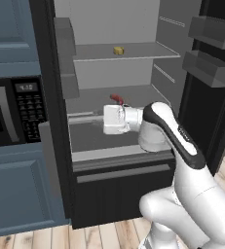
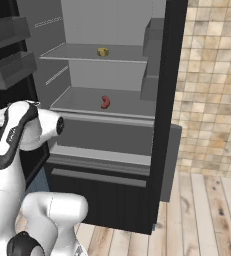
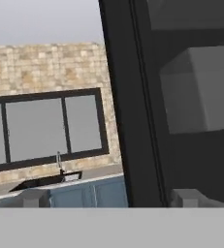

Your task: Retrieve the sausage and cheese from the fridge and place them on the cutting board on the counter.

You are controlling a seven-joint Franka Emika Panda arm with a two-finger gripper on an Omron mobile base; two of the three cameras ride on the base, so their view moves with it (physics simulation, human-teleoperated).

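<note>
1. My pincer (image 3: 108,198) stands spread wide, its two fingertips (image 3: 33,197) far apart at the bottom of the hand view, with nothing between them and nothing touched.
2. In the left base view my hand sits in front of the fridge's (image 1: 114,73) lower shelf, turned toward the left.
3. The hand view looks past the dark edge of the left door (image 3: 133,97) to a far tiled wall with a window (image 3: 45,126) and a sink (image 3: 60,177) below it; a grey door bin (image 3: 200,92) is at its right.
4. The sausage (image 2: 105,102) lies on the lower shelf, just behind my hand and a little to its right.
5. The cheese (image 2: 103,51) sits on the upper shelf, well above my hand, near the shelf's middle.
6. Both fridge doors stand open.
</note>
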